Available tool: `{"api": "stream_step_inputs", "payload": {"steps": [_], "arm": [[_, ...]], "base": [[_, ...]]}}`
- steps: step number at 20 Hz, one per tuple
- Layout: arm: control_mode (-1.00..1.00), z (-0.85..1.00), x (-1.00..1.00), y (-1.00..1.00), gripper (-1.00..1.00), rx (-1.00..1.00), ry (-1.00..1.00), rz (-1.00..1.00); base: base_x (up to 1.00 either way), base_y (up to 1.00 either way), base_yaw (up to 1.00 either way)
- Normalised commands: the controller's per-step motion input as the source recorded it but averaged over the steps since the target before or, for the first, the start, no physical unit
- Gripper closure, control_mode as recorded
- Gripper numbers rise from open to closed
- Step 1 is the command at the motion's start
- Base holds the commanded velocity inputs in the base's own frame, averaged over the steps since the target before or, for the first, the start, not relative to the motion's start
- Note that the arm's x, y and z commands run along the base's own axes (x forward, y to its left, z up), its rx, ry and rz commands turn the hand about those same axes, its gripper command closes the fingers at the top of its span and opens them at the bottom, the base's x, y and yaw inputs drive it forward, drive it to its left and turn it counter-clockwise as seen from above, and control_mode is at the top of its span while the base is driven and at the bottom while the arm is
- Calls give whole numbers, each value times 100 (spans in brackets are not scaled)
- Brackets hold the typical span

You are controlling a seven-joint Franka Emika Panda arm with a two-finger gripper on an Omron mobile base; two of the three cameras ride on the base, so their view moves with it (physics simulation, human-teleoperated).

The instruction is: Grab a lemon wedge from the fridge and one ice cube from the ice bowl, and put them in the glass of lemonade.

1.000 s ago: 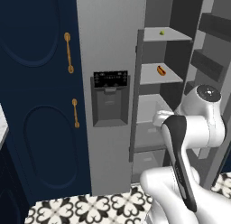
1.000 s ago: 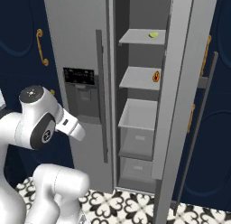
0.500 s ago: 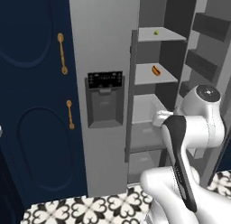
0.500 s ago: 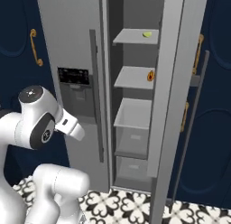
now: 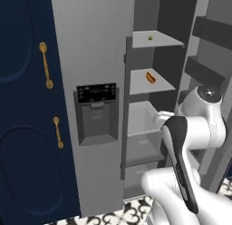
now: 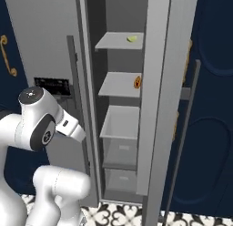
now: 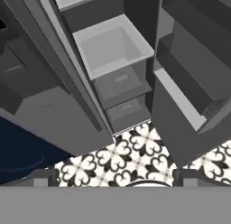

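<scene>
Right now, from the left base view, the fridge [image 5: 97,61] stands with its right-hand door swung open, and its shelves are plain to see. On the top shelf [image 5: 156,39] sits the lemon wedge [image 5: 151,37], tiny and yellow-green, alone there. One shelf down lies a hot dog [image 5: 150,76]. Below that is a pale open bin [image 5: 140,119], which looks bare inside. The robot's white arm [image 5: 190,142] rises in front of the lower shelves.

From the right base view, the wedge [image 6: 132,38] rests toward the right of the top shelf, and the hot dog [image 6: 137,82] lies at the right edge of the shelf beneath. Two drawers sit under the open bin [image 6: 120,122].

From the hand view, the camera looks down at that bin [image 7: 110,47], the drawers and the patterned floor [image 7: 135,155]. The jaws stand wide apart, the finger tips [image 7: 43,177] far to each side, holding and touching nothing.
</scene>
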Motion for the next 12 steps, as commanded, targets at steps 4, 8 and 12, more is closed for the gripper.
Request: {"api": "stream_step_inputs", "payload": {"steps": [4, 8, 12], "arm": [[100, 0, 0, 0, -100, 0, 0, 0], [100, 0, 0, 0, -100, 0, 0, 0], [100, 0, 0, 0, -100, 0, 0, 0]], "base": [[56, -34, -19], [38, -35, -16], [42, -21, -15]]}}
